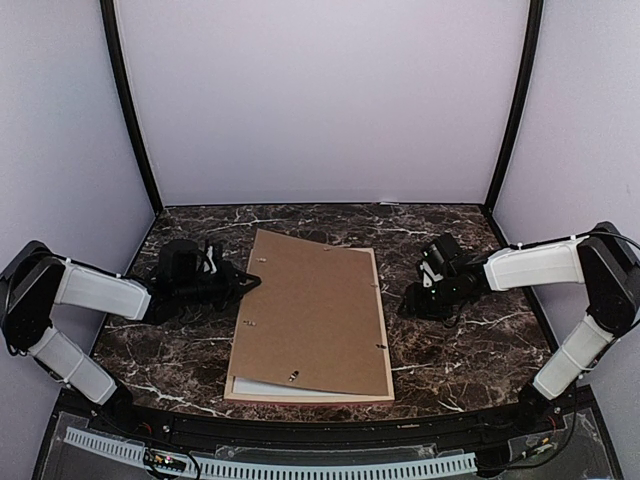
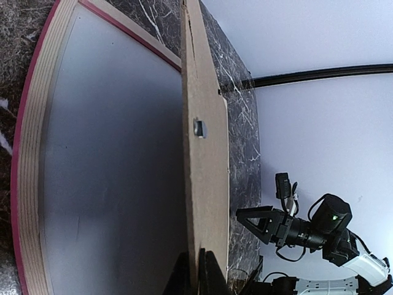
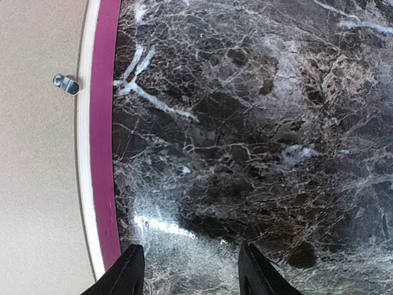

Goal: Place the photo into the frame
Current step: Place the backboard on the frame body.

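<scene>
Left of frame (image 1: 384, 330), left tool (image 2: 195, 271) pinching backing board (image 1: 310, 310) edge, right tool (image 3: 190, 270) released over marble (image 3: 258, 141)

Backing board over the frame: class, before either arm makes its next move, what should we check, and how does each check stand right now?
1. Left gripper shut on the edge of the backing board: ok.
2. Backing board raised off the frame on the left gripper's side: ok.
3. Right gripper open and empty, over the table beside the frame: ok.
4. Photo in sight and ready to place: not ok, no view shows it.
5. Whether the pale sheet under the board is glass or something else: cannot tell.
</scene>
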### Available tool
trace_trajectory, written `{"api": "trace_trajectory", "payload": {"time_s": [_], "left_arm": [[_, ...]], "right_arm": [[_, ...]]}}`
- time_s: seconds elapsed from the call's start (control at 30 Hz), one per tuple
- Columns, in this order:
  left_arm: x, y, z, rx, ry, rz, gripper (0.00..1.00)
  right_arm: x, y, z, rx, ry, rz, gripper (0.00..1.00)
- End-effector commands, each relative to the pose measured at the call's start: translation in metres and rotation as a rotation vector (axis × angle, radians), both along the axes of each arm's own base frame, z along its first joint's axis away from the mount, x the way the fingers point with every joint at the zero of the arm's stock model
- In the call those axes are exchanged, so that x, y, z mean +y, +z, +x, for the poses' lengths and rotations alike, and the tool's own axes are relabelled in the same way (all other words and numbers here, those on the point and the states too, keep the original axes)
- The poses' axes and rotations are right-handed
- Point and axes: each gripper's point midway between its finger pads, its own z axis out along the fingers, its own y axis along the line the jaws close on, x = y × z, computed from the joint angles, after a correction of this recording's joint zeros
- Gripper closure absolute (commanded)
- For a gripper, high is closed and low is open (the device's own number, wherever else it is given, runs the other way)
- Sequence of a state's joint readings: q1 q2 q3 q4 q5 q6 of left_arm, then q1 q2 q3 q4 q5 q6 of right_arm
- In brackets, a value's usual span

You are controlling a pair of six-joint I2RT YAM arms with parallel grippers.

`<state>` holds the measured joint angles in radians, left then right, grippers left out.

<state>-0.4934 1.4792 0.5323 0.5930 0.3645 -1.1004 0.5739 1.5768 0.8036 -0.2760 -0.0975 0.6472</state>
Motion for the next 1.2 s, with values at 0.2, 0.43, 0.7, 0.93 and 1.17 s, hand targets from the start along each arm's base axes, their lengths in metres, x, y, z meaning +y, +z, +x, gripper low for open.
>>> {"api": "trace_trajectory", "payload": {"time_s": [0.2, 0.43, 0.7, 0.93, 1.17], "left_arm": [[0.036, -0.039, 0.002, 0.072, 0.064, 0.194, 1.00], [0.024, -0.045, 0.003, 0.092, 0.009, 0.167, 1.00], [0.020, -0.048, 0.003, 0.102, -0.008, 0.155, 1.00], [0.006, -0.010, 0.005, 0.024, -0.055, 0.061, 1.00], [-0.004, 0.023, 0.009, -0.022, -0.090, 0.018, 1.00]], "right_arm": [[0.002, -0.006, 0.002, -0.003, 0.008, 0.010, 0.47], [0.002, -0.007, 0.001, -0.001, 0.008, 0.010, 0.47], [0.002, -0.007, 0.002, -0.001, 0.008, 0.008, 0.46], [0.002, -0.006, 0.002, 0.000, 0.011, 0.008, 0.46], [0.002, -0.003, 0.003, -0.006, 0.009, 0.009, 0.46]]}}
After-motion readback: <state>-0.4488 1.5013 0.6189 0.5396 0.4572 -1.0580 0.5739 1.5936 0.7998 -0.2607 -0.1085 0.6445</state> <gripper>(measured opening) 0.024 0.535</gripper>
